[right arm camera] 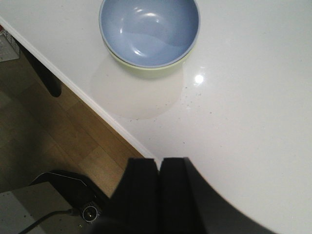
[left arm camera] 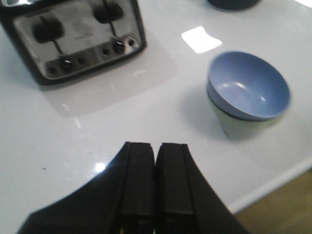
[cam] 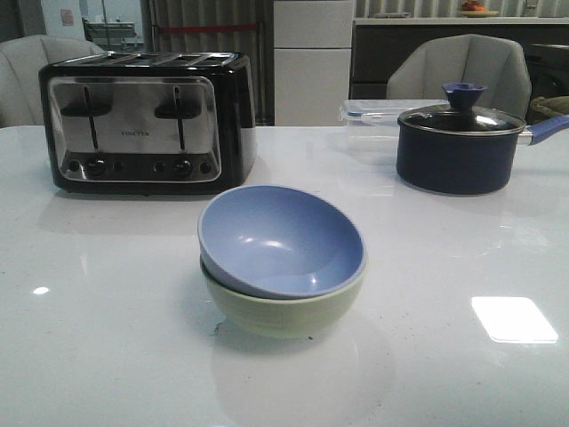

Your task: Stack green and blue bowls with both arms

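**Bowls nested, both grippers clear**

Blue bowl (cam: 283, 240) sits inside green bowl (cam: 284, 307), tilted a bit so its rim rides higher toward the toaster side in the front view. Only a band of green shows under it. The stack is on the white table (cam: 107, 338), about mid-table, in front of the toaster and pot, touching neither.

Left gripper (left arm camera: 156, 183): the 2 fingers are pressed together, nothing between them. It hangs over bare table, well apart from the stack; blue bowl (left arm camera: 248, 85) over green bowl (left arm camera: 234, 124) shows off to one side in its camera, toaster (left arm camera: 73, 41) further back.

Right gripper (right arm camera: 158, 187): fingers also closed against each other, holding nothing. It sits over the table edge (right arm camera: 97, 109) with wood floor (right arm camera: 58, 141) beside it; the blue bowl (right arm camera: 148, 29) and a sliver of green bowl (right arm camera: 146, 70) lie ahead, apart from it.

Behind the stack: 4-slot toaster (cam: 147, 120) on the left, navy pot (cam: 458, 147) with glass lid on the right, a clear container (cam: 369, 116) just behind the pot.
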Robot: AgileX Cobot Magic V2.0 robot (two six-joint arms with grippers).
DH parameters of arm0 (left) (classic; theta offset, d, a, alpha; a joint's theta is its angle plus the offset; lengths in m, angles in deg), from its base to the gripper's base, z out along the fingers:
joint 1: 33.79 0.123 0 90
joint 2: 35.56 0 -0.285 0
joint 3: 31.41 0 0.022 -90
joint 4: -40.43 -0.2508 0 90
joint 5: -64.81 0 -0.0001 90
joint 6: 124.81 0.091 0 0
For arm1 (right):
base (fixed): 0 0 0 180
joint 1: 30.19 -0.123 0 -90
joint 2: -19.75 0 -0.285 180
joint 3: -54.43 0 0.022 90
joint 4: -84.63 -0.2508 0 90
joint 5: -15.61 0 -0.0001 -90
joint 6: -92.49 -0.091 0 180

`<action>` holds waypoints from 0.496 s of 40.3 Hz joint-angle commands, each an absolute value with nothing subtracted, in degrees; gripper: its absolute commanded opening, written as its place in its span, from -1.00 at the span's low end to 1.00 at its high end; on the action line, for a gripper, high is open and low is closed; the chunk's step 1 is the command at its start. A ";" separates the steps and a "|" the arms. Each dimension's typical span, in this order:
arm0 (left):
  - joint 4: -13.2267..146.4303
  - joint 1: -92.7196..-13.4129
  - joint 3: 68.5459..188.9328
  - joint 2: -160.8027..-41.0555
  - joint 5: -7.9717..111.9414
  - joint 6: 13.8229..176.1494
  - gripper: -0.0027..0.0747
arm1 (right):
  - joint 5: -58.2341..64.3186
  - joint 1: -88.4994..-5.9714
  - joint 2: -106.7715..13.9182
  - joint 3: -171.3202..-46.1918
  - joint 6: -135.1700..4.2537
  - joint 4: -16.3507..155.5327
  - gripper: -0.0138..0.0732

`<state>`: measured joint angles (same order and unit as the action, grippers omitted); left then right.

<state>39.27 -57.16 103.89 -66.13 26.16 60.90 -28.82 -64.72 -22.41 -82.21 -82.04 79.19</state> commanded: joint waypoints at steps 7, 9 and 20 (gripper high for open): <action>42.24 -42.78 86.41 -51.88 55.99 60.82 -0.69 | -25.17 -64.62 -22.14 -83.78 -81.42 79.64 -0.55; 43.47 -40.49 82.94 -48.97 59.30 60.82 -0.69 | -25.17 -64.62 -22.14 -83.78 -81.42 79.64 -0.55; 46.12 -37.74 72.95 -41.94 65.66 60.82 -0.69 | -25.17 -64.62 -22.14 -83.78 -81.42 79.64 -0.55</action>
<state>45.21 -37.62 72.94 -43.12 58.38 60.90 -28.82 -64.72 -22.41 -82.21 -82.04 79.21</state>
